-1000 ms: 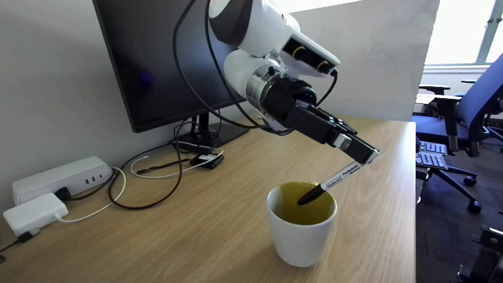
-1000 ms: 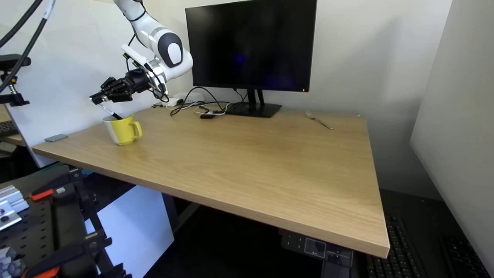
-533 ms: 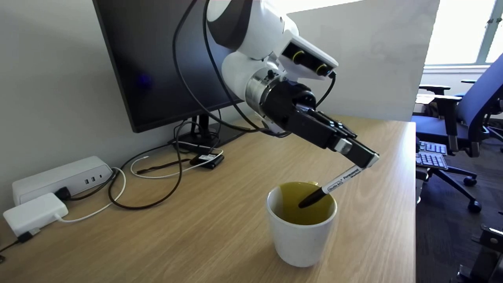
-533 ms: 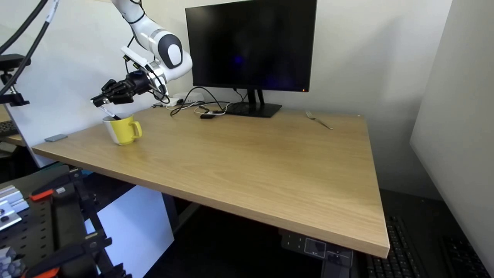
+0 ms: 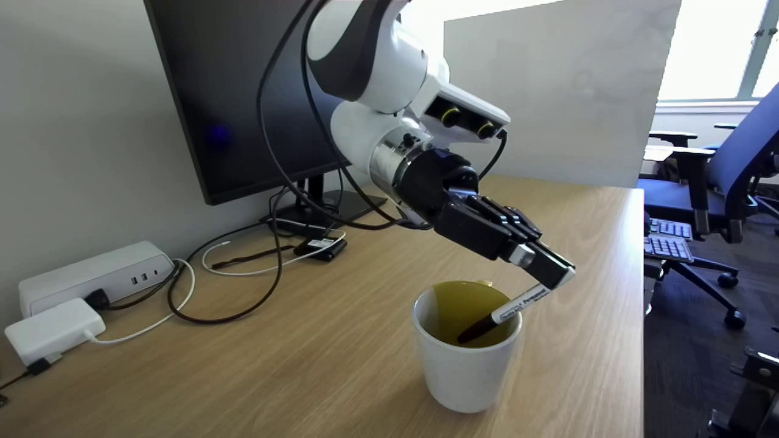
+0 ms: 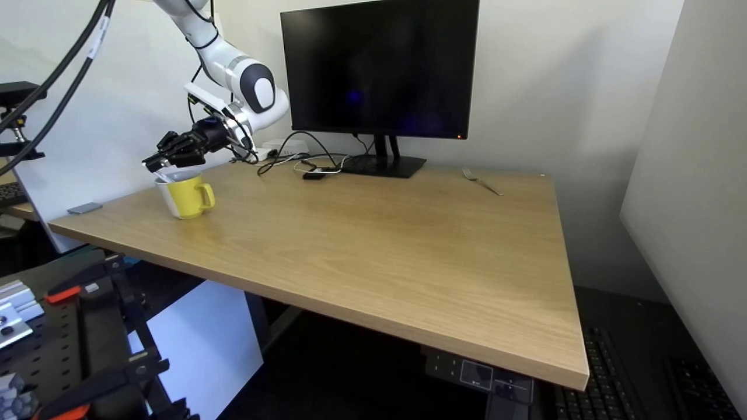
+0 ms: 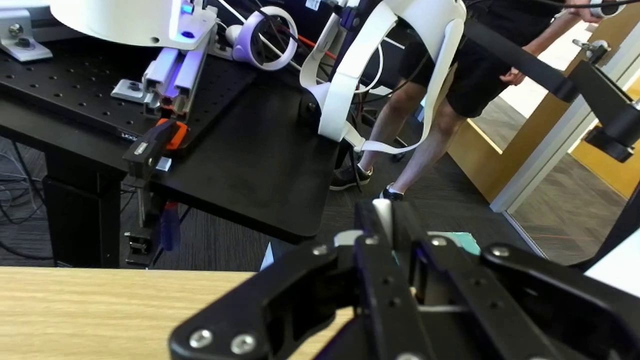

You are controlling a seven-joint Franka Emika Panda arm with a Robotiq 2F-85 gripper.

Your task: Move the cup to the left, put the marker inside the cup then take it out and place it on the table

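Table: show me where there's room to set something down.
In an exterior view, bare table runs between the mug, fork, monitor stand and near edge. It's crowded beside the stand, among cables and white boxes, and over the mug, where the claw holds the marker partly inside.

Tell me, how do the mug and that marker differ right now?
The mug is broad and hollow, while the marker is slim and straight. The mug stands upright on the table; the marker slants, its black end inside the mug. Nothing grips the mug, whereas the end effector is closed on the marker. Both show some white on the outside.
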